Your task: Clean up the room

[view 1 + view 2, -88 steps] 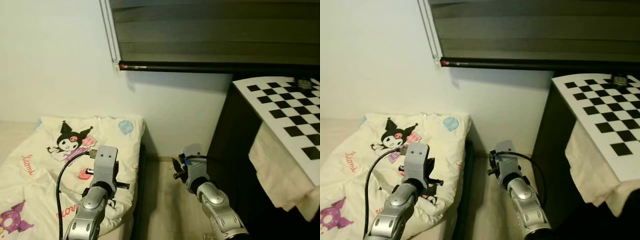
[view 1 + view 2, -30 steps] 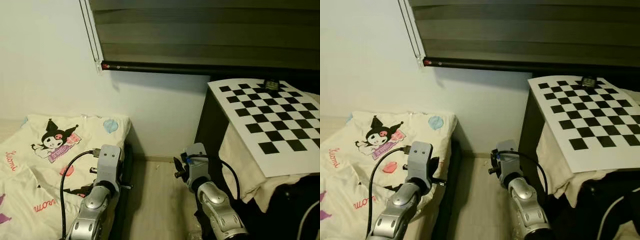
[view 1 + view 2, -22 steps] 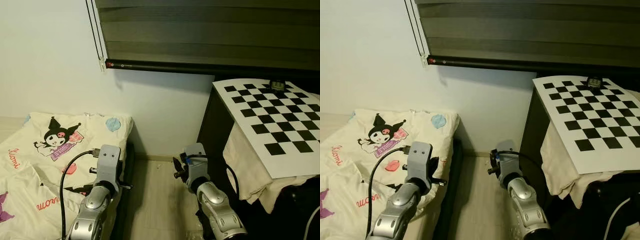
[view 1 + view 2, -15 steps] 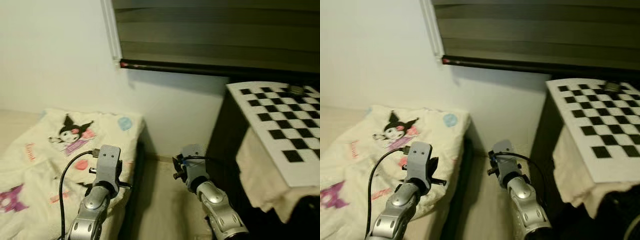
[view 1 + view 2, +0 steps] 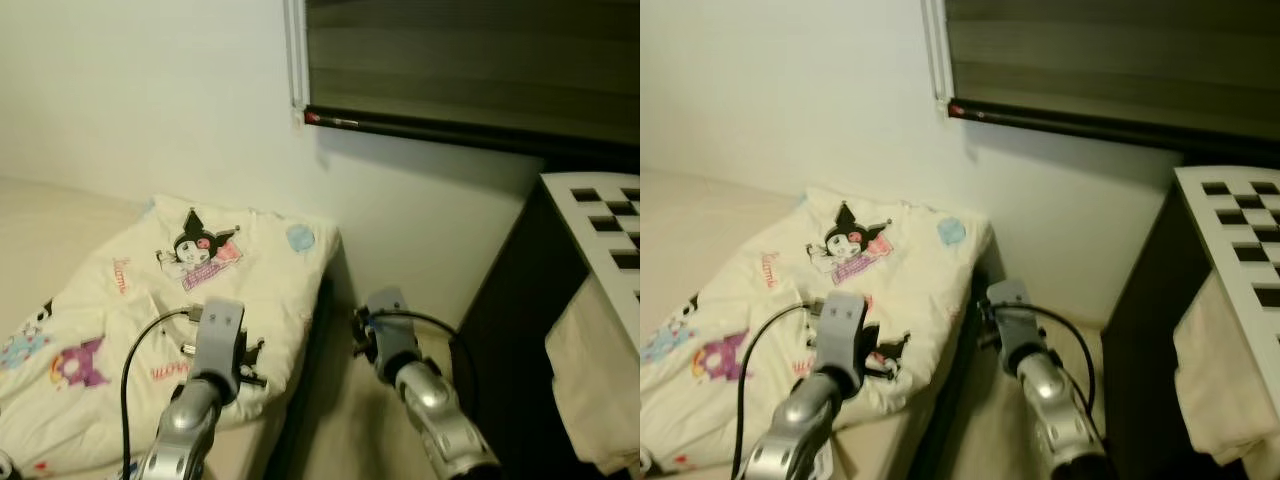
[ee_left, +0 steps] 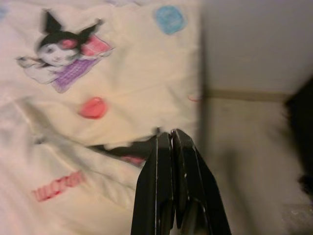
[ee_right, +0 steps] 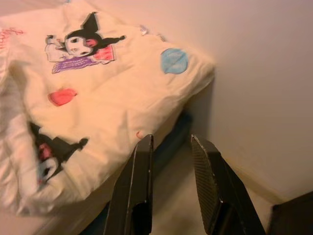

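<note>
View swung left since earlier; more cartoon blanket (image 5: 180,300) showing, checkerboard (image 5: 605,235) now at right edge

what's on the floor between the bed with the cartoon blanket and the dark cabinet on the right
Only the right gripper hangs there, over the light floor between the blanket and the dark cabinet, as both eye views show.
</note>
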Available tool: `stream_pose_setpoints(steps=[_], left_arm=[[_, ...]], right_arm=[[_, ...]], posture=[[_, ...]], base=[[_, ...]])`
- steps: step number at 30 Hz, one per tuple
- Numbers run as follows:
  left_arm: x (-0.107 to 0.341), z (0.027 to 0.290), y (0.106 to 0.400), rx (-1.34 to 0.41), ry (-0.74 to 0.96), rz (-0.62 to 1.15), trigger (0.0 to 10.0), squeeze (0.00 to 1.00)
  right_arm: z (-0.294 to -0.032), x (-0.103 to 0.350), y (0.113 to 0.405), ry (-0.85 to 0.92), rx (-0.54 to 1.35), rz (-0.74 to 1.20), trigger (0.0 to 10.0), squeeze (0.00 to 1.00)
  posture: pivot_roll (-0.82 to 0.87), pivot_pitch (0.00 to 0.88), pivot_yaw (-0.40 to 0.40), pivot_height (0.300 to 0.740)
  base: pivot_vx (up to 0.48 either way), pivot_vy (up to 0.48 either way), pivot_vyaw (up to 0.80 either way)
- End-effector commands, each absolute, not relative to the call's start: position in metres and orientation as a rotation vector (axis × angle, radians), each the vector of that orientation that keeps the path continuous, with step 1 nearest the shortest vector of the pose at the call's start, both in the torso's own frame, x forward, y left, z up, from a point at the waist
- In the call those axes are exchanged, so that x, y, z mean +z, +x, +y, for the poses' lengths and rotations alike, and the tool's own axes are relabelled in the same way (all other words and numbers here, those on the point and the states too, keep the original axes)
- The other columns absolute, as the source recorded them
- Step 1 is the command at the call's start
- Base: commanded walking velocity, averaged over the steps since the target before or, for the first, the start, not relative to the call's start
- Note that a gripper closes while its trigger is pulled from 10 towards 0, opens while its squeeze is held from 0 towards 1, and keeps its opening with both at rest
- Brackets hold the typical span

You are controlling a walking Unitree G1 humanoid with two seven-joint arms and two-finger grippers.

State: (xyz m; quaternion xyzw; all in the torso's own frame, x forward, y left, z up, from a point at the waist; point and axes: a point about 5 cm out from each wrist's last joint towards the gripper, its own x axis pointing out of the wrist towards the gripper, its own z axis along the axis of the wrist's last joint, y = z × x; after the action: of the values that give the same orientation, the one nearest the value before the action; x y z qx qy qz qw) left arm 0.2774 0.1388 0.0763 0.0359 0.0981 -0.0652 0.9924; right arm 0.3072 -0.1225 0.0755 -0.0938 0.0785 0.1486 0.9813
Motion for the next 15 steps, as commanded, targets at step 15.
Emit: stream_pose_setpoints(steps=[15], left_arm=[[0.0732, 0.1408, 0.2781, -0.132, 0.093, 0.210, 10.0, 0.00]], right_arm=[[-0.1205, 0.0695, 0.3062, -0.137, 0.284, 0.179, 10.0, 0.00]], posture=[[-0.05, 0.097, 0.035, 0.740]], base=[[0.000, 0.000, 0.32]])
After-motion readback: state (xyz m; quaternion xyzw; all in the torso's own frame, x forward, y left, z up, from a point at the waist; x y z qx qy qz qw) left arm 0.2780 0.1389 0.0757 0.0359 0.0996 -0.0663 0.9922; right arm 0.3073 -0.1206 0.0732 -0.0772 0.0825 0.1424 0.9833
